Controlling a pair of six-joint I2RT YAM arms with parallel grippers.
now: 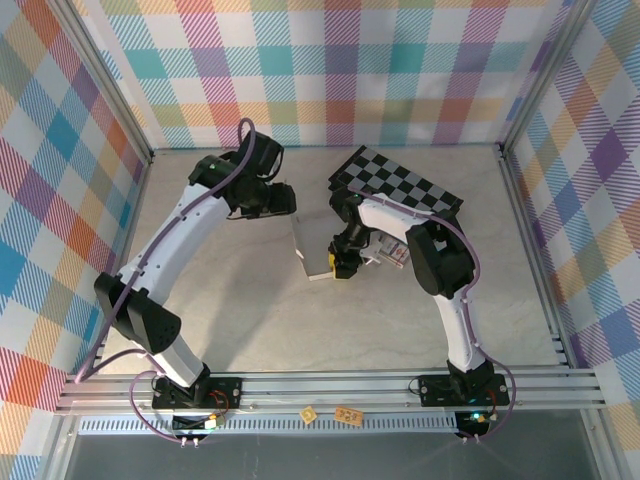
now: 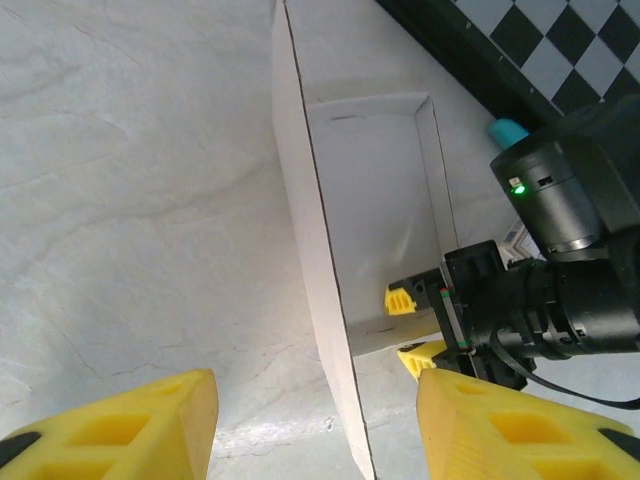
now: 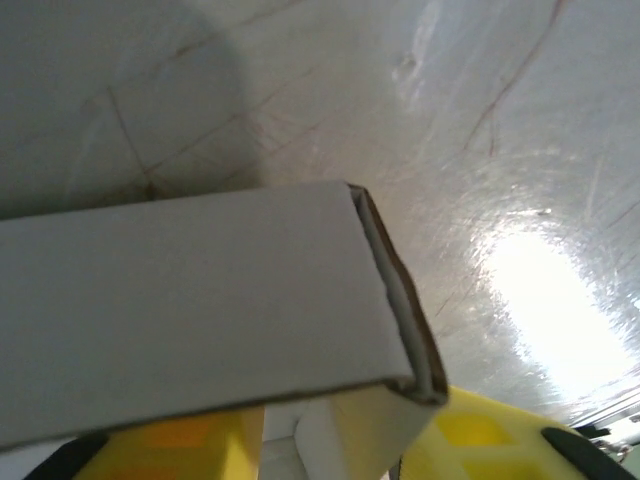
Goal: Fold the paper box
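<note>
The paper box [image 1: 311, 244] is a shallow white cardboard tray in the middle of the table, walls raised. In the left wrist view the paper box [image 2: 372, 190] shows its inner floor and a long side wall. My left gripper [image 1: 287, 208] hovers at its far-left corner; the left gripper [image 2: 315, 425] is open, its yellow fingers wide apart either side of that long wall, not touching it. My right gripper [image 1: 343, 265] is at the near end wall. The right gripper [image 2: 412, 330] straddles this wall, one fingertip inside, one outside. In the right wrist view the paper box [image 3: 200, 300] wall sits loosely between the open jaws of the right gripper [image 3: 330, 450].
A black-and-grey checkered board [image 1: 400, 180] lies behind the box at the back right, and the checkered board [image 2: 560, 40] also runs past the box's far side. A small patterned packet [image 1: 396, 252] lies beside the right arm. Metal frame rails [image 1: 330, 385] border the table.
</note>
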